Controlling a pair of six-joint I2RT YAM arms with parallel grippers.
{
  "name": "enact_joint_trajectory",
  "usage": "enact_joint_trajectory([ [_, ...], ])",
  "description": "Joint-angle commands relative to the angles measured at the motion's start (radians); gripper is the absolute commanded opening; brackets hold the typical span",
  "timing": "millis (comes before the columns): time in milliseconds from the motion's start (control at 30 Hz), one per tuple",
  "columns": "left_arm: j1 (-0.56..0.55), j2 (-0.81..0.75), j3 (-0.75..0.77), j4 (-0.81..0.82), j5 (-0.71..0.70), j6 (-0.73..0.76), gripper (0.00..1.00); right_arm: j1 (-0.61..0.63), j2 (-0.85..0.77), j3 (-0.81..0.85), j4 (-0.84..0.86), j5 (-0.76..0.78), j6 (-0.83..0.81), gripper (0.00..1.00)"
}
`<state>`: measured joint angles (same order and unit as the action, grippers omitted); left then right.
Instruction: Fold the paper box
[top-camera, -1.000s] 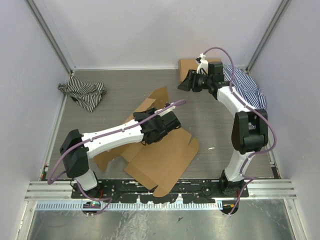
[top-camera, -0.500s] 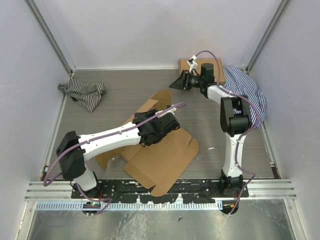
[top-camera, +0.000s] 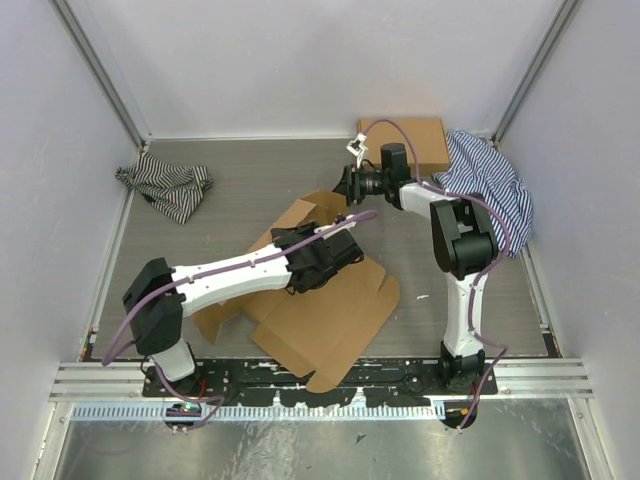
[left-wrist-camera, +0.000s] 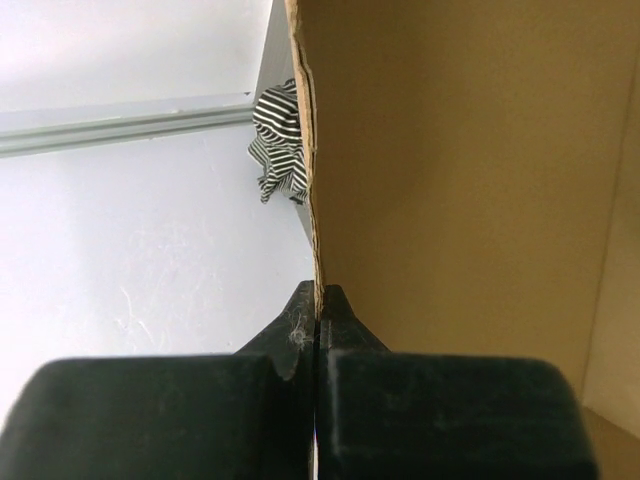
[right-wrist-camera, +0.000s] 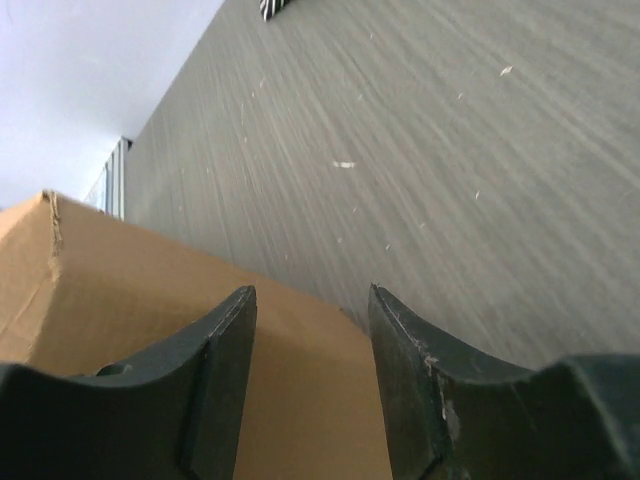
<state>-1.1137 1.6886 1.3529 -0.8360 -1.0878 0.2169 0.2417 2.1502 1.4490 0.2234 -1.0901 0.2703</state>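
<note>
The paper box (top-camera: 335, 305) lies as a partly unfolded brown cardboard sheet in the middle of the table, with one flap (top-camera: 318, 203) standing up at its far side. My left gripper (top-camera: 345, 250) is shut on a cardboard edge; in the left wrist view (left-wrist-camera: 318, 296) the thin edge runs up from between the closed fingertips, with the brown panel (left-wrist-camera: 460, 180) to its right. My right gripper (top-camera: 340, 187) is open just above the raised flap's far tip. In the right wrist view (right-wrist-camera: 312, 300) its fingers stand apart over a cardboard corner (right-wrist-camera: 150, 290), not touching it.
A ready-made brown box (top-camera: 408, 138) sits at the back right. A striped cloth (top-camera: 165, 185) lies at the back left and another (top-camera: 492, 178) at the right, behind the right arm. White walls close the back and sides.
My right gripper has swung from beside the ready-made box at the back, left and nearer, to the raised flap. My left gripper has kept its hold and barely moved.
</note>
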Motion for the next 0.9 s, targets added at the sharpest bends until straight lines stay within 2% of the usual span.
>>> enact_joint_trajectory([
  [0,-0.002,0.054,0.038,-0.064,0.0,-0.014,0.0,0.005,-0.126,-0.036,-0.113,0.03,-0.166,0.54],
  [300,0.017,0.084,0.035,-0.172,-0.027,-0.121,0.0,0.005,-0.151,-0.04,-0.13,0.119,-0.145,0.54],
  [533,0.031,0.07,0.01,-0.176,-0.015,-0.145,0.0,0.007,-0.113,0.029,-0.158,0.073,-0.123,0.54],
  [867,0.03,0.094,0.035,-0.185,-0.017,-0.146,0.0,0.042,-0.167,-0.023,-0.308,0.053,-0.259,0.54],
])
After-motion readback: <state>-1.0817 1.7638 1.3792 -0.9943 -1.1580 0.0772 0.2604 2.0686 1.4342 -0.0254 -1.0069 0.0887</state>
